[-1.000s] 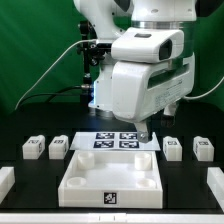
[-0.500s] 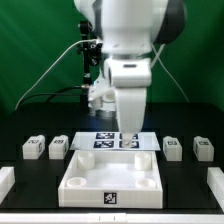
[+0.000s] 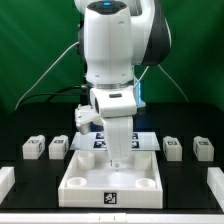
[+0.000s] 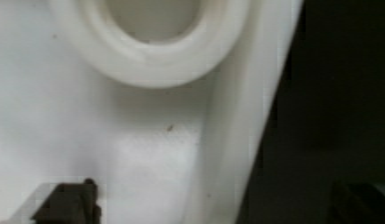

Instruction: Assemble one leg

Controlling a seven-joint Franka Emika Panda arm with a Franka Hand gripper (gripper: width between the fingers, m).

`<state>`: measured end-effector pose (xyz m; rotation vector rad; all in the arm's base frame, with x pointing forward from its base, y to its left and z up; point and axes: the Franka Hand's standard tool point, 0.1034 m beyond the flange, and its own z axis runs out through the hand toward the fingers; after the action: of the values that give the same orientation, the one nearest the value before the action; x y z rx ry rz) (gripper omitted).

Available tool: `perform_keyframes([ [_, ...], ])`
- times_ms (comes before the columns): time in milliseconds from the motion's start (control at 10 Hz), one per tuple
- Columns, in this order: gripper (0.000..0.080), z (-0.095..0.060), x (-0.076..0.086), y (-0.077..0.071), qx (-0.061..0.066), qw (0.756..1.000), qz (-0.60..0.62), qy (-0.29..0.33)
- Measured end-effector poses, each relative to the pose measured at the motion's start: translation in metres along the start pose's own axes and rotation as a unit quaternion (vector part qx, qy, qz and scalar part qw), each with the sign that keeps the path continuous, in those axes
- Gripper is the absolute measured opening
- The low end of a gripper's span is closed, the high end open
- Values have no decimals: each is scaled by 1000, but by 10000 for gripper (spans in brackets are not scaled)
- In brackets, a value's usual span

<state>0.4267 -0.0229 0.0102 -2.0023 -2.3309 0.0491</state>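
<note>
Your white robot arm is down over the large white square plastic tray with the raised rim. Its two-finger gripper hangs low astride the tray's back rim. In the wrist view, the gripper has its dark fingertips spread wide. Only bare tray floor, the rim and black table show between them, so it is released and carries nothing. One round socket sits ahead of the fingers there, just beside the rim, with the black table beyond. Count four small white blocky plastic legs with black-and-white square tags, all lying on the table and none touched. On the exterior view's left you have an outer leg and an inner leg. On the exterior view's right there is an inner leg and an outer leg. Each pair lies beside the tray, apart from it. In the exterior view, two front sockets show in the tray, one at each corner, and one tag sits on its front wall. The marker board peeks out behind the arm. Two more white pieces are cut off at the frame edges, and you cannot tell what they are.
</note>
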Motion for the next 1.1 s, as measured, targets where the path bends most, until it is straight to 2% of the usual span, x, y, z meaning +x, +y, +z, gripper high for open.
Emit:
perform_keyframes([
  [100,591,1,0,-1,1,1000,1,0],
  [300,316,1,-1,-1,1,1000,2,0],
  [400,316,1,-1,-1,1,1000,2,0],
  [500,100,1,-1,-1,1,1000,2,0],
  [600,63,-1,-2,2,-6,1000,4,-1],
  [1100,63,-1,-2,2,-7,1000,4,-1],
])
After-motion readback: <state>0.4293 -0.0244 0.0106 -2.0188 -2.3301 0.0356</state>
